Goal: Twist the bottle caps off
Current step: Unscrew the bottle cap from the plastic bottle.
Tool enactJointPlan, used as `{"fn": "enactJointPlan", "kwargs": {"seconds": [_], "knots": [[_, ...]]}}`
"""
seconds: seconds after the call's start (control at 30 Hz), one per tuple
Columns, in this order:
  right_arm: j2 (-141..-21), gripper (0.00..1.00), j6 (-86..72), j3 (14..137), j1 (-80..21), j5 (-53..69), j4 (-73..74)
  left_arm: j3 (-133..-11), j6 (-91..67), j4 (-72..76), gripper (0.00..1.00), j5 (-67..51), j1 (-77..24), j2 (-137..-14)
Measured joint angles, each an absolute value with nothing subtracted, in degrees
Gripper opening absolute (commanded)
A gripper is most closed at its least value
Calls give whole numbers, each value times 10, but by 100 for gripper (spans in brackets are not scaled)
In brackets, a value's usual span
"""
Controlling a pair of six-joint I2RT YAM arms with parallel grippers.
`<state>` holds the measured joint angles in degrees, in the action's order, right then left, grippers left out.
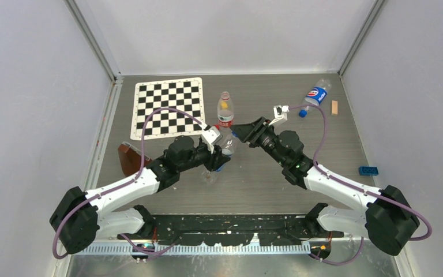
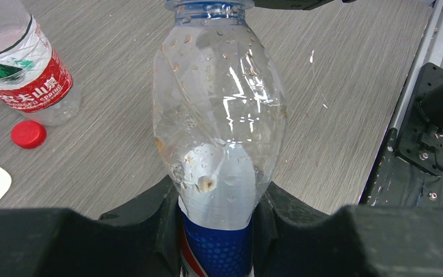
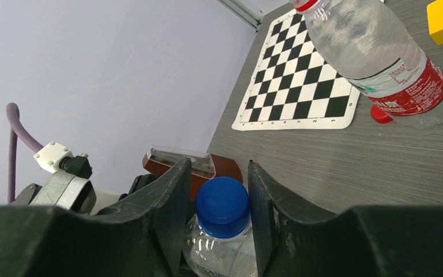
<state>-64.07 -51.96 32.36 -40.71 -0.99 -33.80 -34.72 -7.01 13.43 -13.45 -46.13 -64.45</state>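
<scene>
- Left gripper (image 2: 218, 195) clamps blue-label bottle (image 2: 219, 115) low on its body.
- Right gripper (image 3: 218, 179) is open around that bottle's blue cap (image 3: 222, 205).
- Red cap (image 2: 28, 134) lies on table (image 2: 346, 86) beside red-label bottle (image 2: 26, 69).

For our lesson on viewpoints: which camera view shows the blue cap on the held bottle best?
The right wrist view: the blue cap sits large inside the right hand. The left wrist view shows the bottle but cuts the cap off. In the top view it cannot be made out.

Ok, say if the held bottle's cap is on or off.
On: the blue cap sits on the bottle, between the fingers of the right gripper.
</scene>
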Motion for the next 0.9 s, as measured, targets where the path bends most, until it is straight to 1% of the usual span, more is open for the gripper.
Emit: {"fn": "enactJointPlan", "kwargs": {"seconds": [0.17, 0.33, 0.4, 0.43, 0.47, 0.5, 0.57, 0.6, 0.67, 0.9], "knots": [[-642, 51, -520, 324, -407, -10, -338, -347, -70, 134, 0, -135, -461, -645], [-647, 49, -520, 324, -407, -9, -338, -347, -70, 134, 0, -135, -461, -645], [-650, 43, -520, 324, -407, -8, -338, -347, -70, 134, 0, -135, -461, -645], [-652, 42, -520, 324, -407, -8, -338, -348, -70, 134, 0, -135, -461, -646], [-653, 37, -521, 324, -407, -8, -338, -349, -70, 134, 0, -135, -461, -646], [-653, 34, -522, 324, -407, -7, -338, -349, -70, 133, 0, -135, -461, -647], [-653, 22, -520, 325, -407, -7, -338, -351, -70, 133, 0, -135, -461, -649], [-653, 10, -519, 325, -407, -8, -338, -352, -70, 132, 0, -135, -461, -649], [-653, 2, -518, 326, -407, -8, -338, -352, -70, 132, 0, -135, -461, -651], [-648, 0, -511, 324, -406, -2, -340, -352, -70, 142, 0, -156, -457, -655]]}}
